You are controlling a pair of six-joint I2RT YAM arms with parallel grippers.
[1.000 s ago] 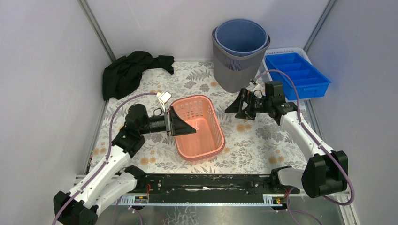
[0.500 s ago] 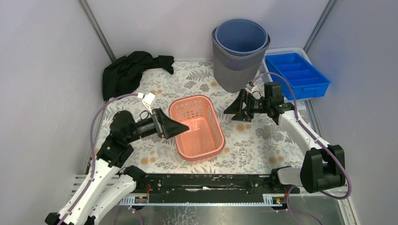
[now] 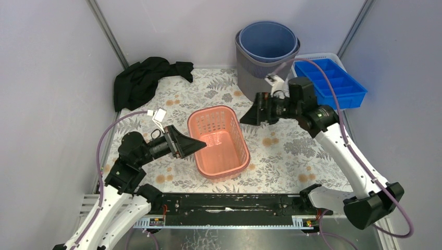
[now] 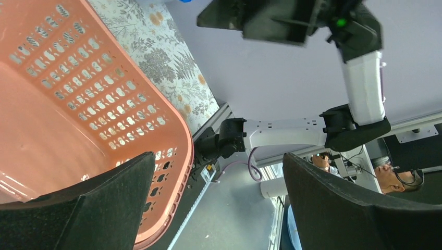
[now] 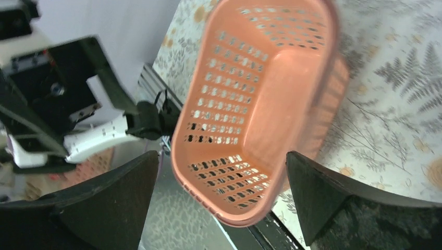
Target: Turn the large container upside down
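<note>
A grey bin (image 3: 259, 78) with a blue bin (image 3: 268, 40) nested inside stands upright at the back. A pink perforated basket (image 3: 211, 110) sits upright mid-table and also shows in the left wrist view (image 4: 78, 99) and the right wrist view (image 5: 250, 99). My left gripper (image 3: 200, 142) is open and empty at the basket's left rim. In its wrist view (image 4: 219, 161) one finger is over the basket's inside and the other outside, touching nothing. My right gripper (image 3: 247, 117) is open and empty, raised between the basket and the grey bin, facing the basket (image 5: 222, 156).
A blue divided tray (image 3: 333, 83) lies at the back right beside the grey bin. A black cloth (image 3: 140, 80) is heaped at the back left. Walls close in on three sides. The arms' base rail (image 3: 229, 203) runs along the near edge.
My left arm has drawn back slightly to the left, its gripper still at the basket's left rim. My right arm has risen and shifted left toward the basket. The basket has not moved.
</note>
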